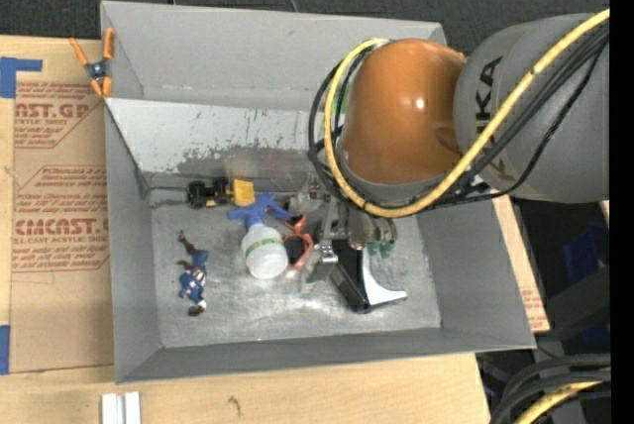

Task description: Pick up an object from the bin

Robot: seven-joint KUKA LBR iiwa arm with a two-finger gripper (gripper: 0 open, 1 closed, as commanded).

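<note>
My gripper [342,273] hangs low over the bin floor, right of centre, under the arm's orange cover. It is open, with one finger [319,262] close to a white bottle and a black and white object to its right; nothing shows between the fingers. The white round bottle [264,252] lies just left of the gripper, apart from it. A small red thing [297,240] sits between the bottle and the left finger. A blue star-shaped piece [256,207] lies just behind the bottle.
A yellow and black toy [220,191] lies against the back wall at the left. A small blue and brown figure [193,281] lies near the left wall. The arm covers the bin's back right part.
</note>
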